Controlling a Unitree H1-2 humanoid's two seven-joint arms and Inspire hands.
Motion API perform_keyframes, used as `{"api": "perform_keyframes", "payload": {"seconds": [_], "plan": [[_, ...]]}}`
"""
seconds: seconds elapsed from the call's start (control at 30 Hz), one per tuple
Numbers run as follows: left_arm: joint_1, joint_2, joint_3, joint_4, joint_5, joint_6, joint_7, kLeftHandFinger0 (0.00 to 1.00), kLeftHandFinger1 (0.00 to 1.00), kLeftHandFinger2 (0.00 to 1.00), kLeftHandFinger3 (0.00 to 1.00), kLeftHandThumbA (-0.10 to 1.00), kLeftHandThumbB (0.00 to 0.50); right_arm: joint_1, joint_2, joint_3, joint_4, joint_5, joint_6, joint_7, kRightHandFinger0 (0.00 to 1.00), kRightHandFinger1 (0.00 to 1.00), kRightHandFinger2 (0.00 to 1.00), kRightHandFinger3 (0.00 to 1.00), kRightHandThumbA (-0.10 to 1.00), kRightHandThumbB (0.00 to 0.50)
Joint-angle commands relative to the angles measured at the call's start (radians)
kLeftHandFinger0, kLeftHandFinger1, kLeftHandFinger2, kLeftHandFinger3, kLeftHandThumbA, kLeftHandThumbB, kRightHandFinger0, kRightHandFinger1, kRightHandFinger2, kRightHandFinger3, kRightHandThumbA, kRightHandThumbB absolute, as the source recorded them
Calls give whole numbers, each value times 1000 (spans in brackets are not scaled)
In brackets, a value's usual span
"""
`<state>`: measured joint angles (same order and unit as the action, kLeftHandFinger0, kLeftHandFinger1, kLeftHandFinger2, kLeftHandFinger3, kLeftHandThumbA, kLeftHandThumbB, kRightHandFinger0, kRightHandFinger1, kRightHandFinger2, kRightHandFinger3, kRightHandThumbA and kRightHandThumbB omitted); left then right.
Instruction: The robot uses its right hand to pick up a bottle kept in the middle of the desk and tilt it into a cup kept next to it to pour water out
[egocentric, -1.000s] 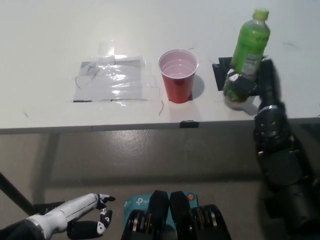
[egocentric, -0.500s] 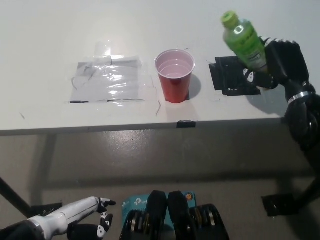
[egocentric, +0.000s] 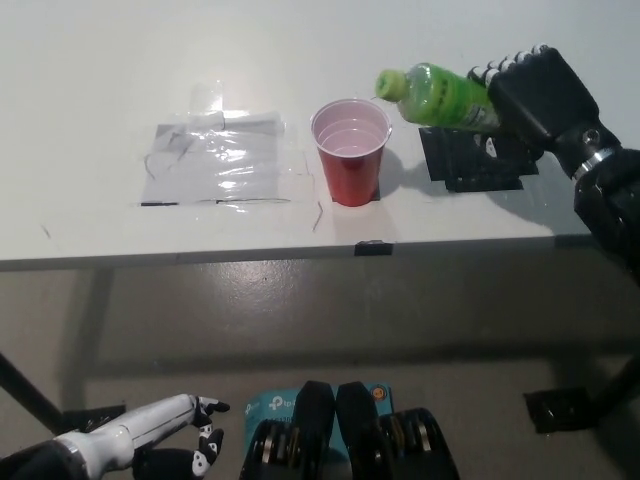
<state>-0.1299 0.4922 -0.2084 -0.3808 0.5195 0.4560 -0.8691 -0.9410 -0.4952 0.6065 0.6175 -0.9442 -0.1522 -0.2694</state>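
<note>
Now tipping toward the pour, with spill risk at the rim.

Right hand (egocentric: 535, 95) closed around base end of green bottle (egocentric: 440, 95), held nearly flat above desk (egocentric: 90, 215), capped neck pointing out from the fingers toward red cup (egocentric: 351, 150). Mouth just short of the cup's near rim, not yet over the opening. Cap seemingly on, so likely no flow at all; if off, a stream might fall short onto the white desk beside the cup. Could nudge and topple the light cup if swung further. White left hand (egocentric: 165, 430) low beside the body, fingers apart, empty.
</note>
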Motion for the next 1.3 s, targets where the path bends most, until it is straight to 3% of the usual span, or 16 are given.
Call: {"api": "perform_keyframes", "payload": {"seconds": [0.0,0.27,0.3,0.37,0.57,0.63,0.67,0.83,0.87,0.9,1.0,1.03,1.07,1.17,1.23,1.27], "plan": [[-7,16,8,-28,14,14,-18,1000,1000,1000,1000,1000,376,-112,-21,4,-13,-66,-39,-18,0,0,175,427,-22,238],[-5,24,4,-29,12,14,-13,1000,1000,1000,1000,1000,377,-169,-18,12,0,-114,-39,-16,0,0,123,424,-1,235],[-4,23,9,-34,8,14,-19,1000,1000,1000,1000,1000,382,-190,-21,21,18,-128,-46,-21,0,0,104,416,10,202],[-3,24,7,-33,13,14,-16,1000,1000,1000,1000,1000,391,-210,-24,33,30,-151,-49,-24,0,0,79,403,1,204],[-4,17,14,-31,19,14,-31,1000,1000,1000,1000,1000,398,-291,-52,112,86,-242,-114,-99,0,0,22,377,-100,265],[-3,11,23,-32,22,14,-38,1000,1000,1000,1000,1000,392,-322,-65,146,87,-285,-106,-80,0,0,34,376,-61,185],[-8,18,19,-34,18,14,-32,1000,1000,1000,1000,1000,388,-345,-65,153,111,-285,-126,-115,0,0,33,331,-73,243],[-11,20,22,-36,28,14,-52,1000,1000,1000,1000,1000,389,-391,-79,194,109,-326,-148,-101,0,0,40,277,-43,215],[-11,21,23,-37,23,14,-54,1000,1000,1000,1000,1000,380,-407,-81,213,121,-344,-167,-130,0,0,29,286,-67,239],[-17,30,15,-40,29,14,-50,1000,1000,1000,1000,1000,391,-421,-82,218,128,-342,-188,-128,0,0,30,188,-52,257],[-19,29,18,-41,26,14,-50,1000,1000,1000,1000,1000,376,-455,-93,264,139,-399,-210,-174,0,0,54,118,8,266],[-15,32,17,-47,24,14,-44,1000,1000,1000,1000,1000,371,-463,-97,267,142,-391,-236,-184,0,0,59,190,3,280],[-16,32,18,-48,24,14,-48,1000,1000,1000,1000,1000,382,-477,-96,281,167,-402,-243,-230,0,0,40,145,16,287],[-17,37,15,-42,15,14,-45,1000,1000,1000,1000,1000,388,-505,-109,291,159,-413,-253,-226,0,0,0,211,1,308],[-16,35,18,-45,23,14,-51,1000,1000,1000,1000,1000,391,-527,-116,312,156,-447,-248,-229,0,0,0,259,42,291],[-15,33,20,-46,24,14,-51,1000,1000,1000,1000,1000,388,-536,-115,318,163,-453,-254,-251,0,0,0,225,23,303]]}}
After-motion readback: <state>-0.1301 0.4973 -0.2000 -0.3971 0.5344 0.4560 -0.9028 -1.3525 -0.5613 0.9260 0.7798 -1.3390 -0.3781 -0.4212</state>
